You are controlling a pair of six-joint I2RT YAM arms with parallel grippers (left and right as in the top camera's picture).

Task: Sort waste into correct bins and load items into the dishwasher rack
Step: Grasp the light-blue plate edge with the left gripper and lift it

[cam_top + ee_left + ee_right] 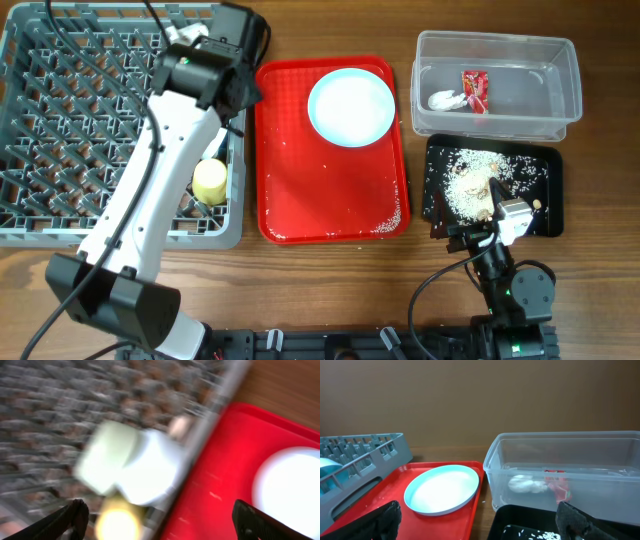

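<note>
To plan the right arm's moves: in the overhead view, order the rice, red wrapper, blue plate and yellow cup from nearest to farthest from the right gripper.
From the right gripper:
1. Rice, on the black tray, beside it.
2. Red wrapper, in the clear tub.
3. Blue plate, on the red tray.
4. Yellow cup, in the rack.

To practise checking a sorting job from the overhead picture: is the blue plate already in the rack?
No, the plate lies on the red tray, beside the rack.
</note>
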